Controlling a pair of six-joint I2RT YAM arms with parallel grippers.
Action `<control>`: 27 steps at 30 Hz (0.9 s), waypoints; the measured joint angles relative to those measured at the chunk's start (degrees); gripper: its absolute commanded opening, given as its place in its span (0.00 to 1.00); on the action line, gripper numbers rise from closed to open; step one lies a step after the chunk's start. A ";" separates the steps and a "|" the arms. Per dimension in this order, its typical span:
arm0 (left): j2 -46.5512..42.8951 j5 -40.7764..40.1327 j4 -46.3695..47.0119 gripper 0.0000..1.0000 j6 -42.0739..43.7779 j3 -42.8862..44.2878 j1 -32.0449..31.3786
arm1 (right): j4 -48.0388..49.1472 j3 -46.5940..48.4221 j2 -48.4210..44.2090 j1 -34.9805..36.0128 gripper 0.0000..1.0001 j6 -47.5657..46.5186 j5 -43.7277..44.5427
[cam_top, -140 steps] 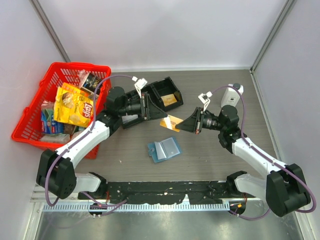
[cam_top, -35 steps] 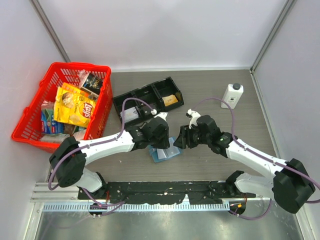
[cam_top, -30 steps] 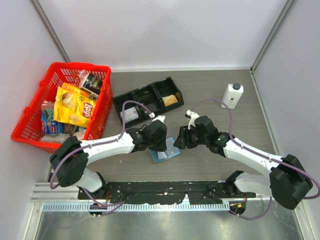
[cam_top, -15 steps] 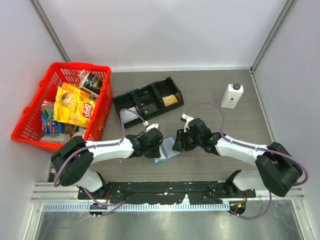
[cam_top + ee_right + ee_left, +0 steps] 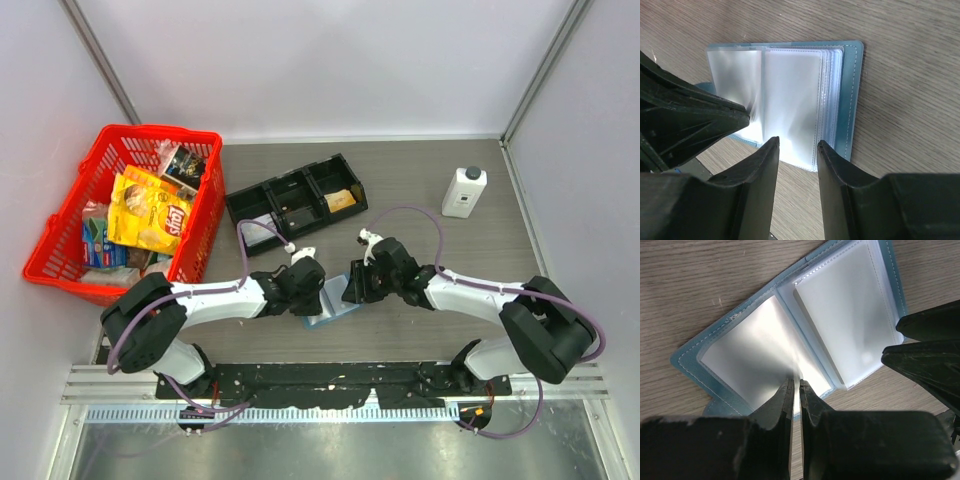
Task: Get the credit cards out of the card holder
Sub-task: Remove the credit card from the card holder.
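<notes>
We log both arms lowered: left end effector (image 5: 795,383) pinches a sleeve (image 5: 752,357) of the holder (image 5: 331,299), right end effector (image 5: 797,143) half-open; a card already out.

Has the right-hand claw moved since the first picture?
Yes. The right gripper has come nearer the arm bases, away from the black tray, to the card holder.

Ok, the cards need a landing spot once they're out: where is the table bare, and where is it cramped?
Bare table lies between the black tray and the white bottle, and along the near edge in front of the card holder. It is crowded around the holder, where the left gripper and right gripper meet, and beside the red basket.
</notes>
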 measured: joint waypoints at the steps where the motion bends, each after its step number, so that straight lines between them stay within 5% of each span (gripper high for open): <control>1: 0.00 0.02 0.17 0.12 -0.17 -0.04 0.00 | 0.11 0.00 0.37 0.00 0.39 0.04 0.00; 8: 0.00 0.15 0.96 0.12 -0.59 -0.31 0.00 | 0.96 0.00 1.22 0.39 0.31 0.37 -0.37; 27: -0.20 0.74 3.63 0.11 -1.07 -1.49 0.00 | 0.22 0.00 1.18 0.90 0.33 0.63 1.16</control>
